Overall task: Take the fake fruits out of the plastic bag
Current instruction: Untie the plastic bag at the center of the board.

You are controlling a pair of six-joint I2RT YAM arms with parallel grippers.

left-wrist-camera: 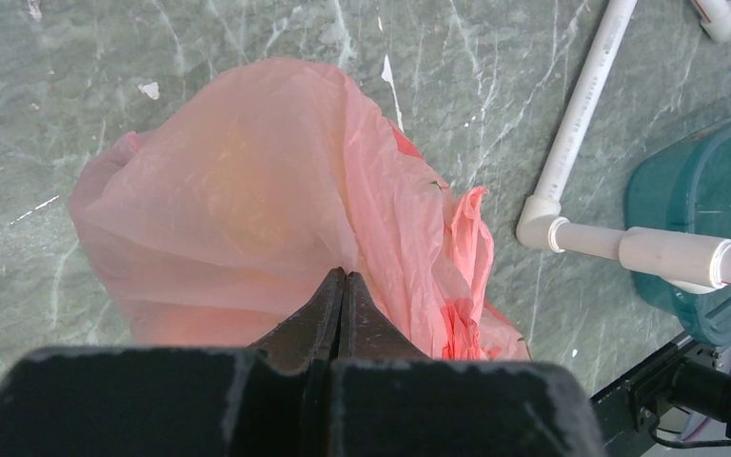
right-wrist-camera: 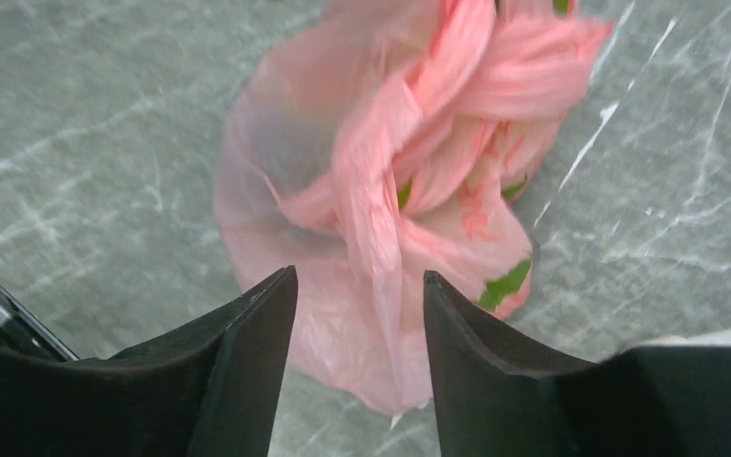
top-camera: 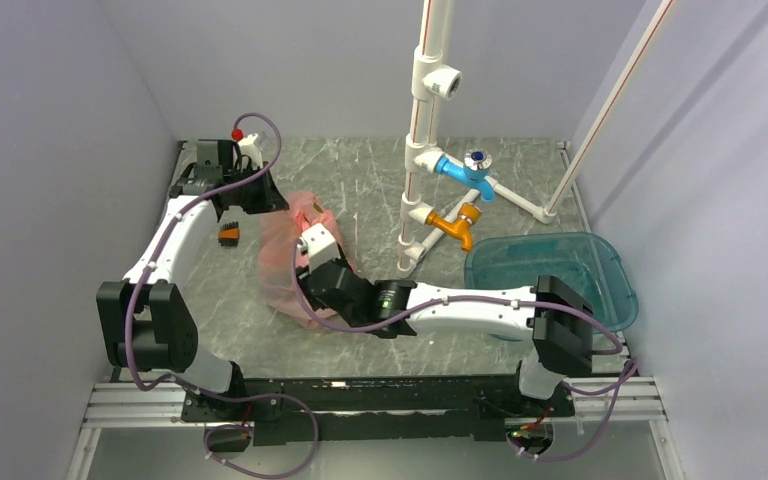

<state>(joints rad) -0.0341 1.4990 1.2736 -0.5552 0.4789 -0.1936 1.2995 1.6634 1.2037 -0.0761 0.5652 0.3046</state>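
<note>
The pink plastic bag (top-camera: 285,270) lies crumpled on the marble table, left of centre. My left gripper (left-wrist-camera: 344,276) is shut, and the bag's film (left-wrist-camera: 247,190) is pinched at its tips and pulled taut toward them. The fake fruits are inside the bag. A dim yellowish shape (left-wrist-camera: 233,190), an orange glow (left-wrist-camera: 186,324) and green pieces show through the film. My right gripper (right-wrist-camera: 359,276) hangs open just above the bag (right-wrist-camera: 381,190), and a twisted handle strand (right-wrist-camera: 371,200) runs between its fingers without being gripped. In the top view the right gripper (top-camera: 305,250) is over the bag's middle.
A teal see-through tub (top-camera: 600,290) stands at the right, partly under the right arm. A white pipe frame (top-camera: 422,150) with a blue tap (top-camera: 470,170) and an orange tap (top-camera: 455,225) rises to the right of the bag. A small orange-black object (top-camera: 228,234) lies at the left.
</note>
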